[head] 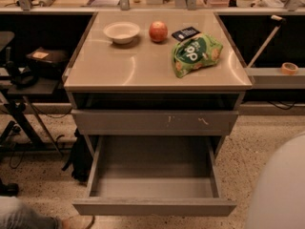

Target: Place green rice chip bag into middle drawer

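The hand lies mostly outside the view, so I cannot tell how far it is open or whether it has hold of anything. All that shows of the robot is a pale, rounded body (281, 190) filling the lower right corner, beside the open drawer, and a yellowish finger at the top edge. The green rice chip bag (195, 54) lies on the desk (128, 68), toward its right rear part and free of any grasp. It is crinkled and puffed, with large white rounded lettering facing up and tan round chips printed around it. Its far edge touches or overlaps a small dark flat packet (186, 33). To the left of the packet stands a red apple (158, 31), and further left a white bowl (121, 32). Below the desk top, the scratched drawer front (155, 122) is pulled a little way out. Under it the middle drawer (153, 207) is pulled far out, its plain front panel nearest the camera.
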